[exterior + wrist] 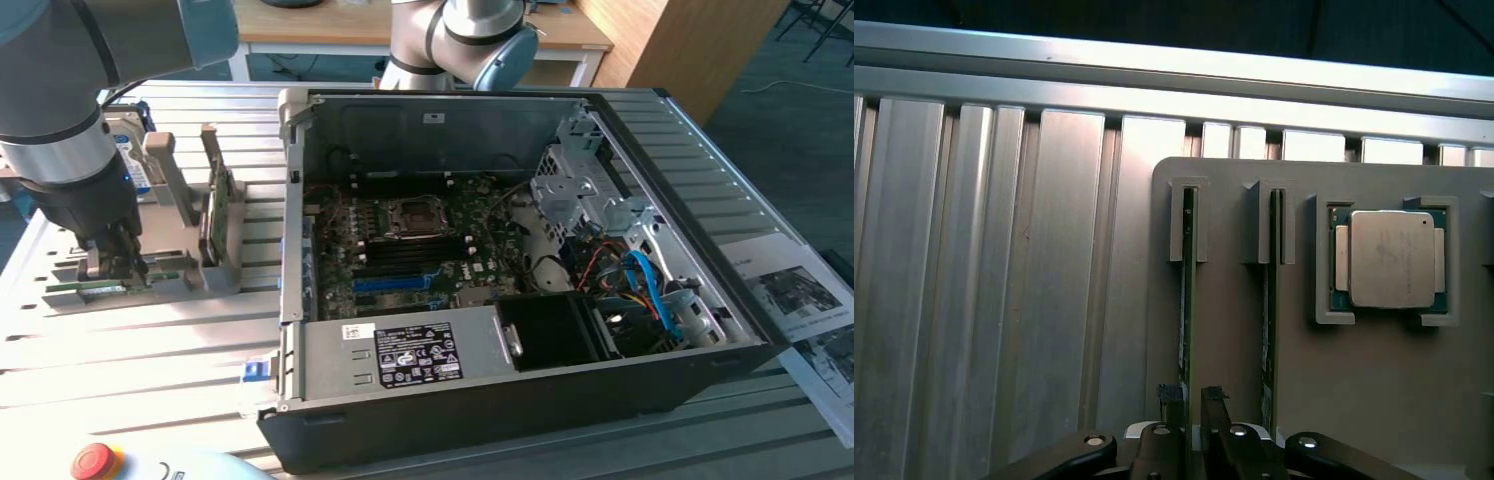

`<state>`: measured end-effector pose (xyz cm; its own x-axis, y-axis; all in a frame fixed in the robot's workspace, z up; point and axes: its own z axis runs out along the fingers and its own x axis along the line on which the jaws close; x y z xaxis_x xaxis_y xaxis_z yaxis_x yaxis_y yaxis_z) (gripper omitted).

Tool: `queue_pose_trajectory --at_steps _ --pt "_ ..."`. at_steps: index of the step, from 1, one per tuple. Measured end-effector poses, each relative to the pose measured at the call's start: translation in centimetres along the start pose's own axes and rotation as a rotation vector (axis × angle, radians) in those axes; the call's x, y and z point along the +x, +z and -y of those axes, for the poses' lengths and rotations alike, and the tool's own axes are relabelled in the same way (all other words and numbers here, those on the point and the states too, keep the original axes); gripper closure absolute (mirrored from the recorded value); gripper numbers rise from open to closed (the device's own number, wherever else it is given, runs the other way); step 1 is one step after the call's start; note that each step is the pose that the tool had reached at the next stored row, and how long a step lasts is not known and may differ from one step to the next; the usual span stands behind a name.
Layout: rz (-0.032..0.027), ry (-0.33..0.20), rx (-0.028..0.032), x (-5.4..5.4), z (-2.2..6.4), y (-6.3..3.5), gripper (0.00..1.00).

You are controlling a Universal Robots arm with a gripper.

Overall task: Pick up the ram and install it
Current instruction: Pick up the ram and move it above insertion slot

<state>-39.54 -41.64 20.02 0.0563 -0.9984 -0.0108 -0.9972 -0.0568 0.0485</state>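
Inventory, running from the exterior view's left to its right.

1. My arm (pixel 60 120): at the far left, reaching straight down to a grey holder block (pixel 200 272) on the ribbed metal counter (pixel 134 350).
2. My tool (pixel 1192 398): narrow. Its fingers (pixel 1172 400) are closed in on either side of the ram's near end.
3. The ram (pixel 1187 285): a thin green stick seen edge-on. It is seated in the holder's outermost slot, the one farther from the processor chip, and has not been lifted out.
4. Second stick (pixel 1268 300): in the neighbouring slot, parallel to the ram and apart from it, between the ram and the chip.
5. Processor chip (pixel 1392 258): square and silver, lying flat in its own recess in the holder.
6. Hard drive (pixel 130 150): shows a blue-and-white label and is partly hidden behind my arm.
7. Green board (pixel 214 205): standing on end in a tall slot on the holder's right side.
8. Red stop button (pixel 96 460): at the counter's near edge.
9. Computer case (pixel 441 125): in the centre, side panel off. Inside are the motherboard (pixel 400 250), the blue memory slots (pixel 394 283) and the labelled power supply (pixel 414 355), with blue cables (pixel 647 280) toward the right.
10. Printed sheets (pixel 801 290): on the counter beside the case, at the far right.
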Motion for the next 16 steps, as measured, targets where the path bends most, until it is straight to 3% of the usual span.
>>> queue_pose_trajectory --at_steps 16 --pt "-0.0005 -0.009 -0.0001 0.0 0.0 0.0 0.79"
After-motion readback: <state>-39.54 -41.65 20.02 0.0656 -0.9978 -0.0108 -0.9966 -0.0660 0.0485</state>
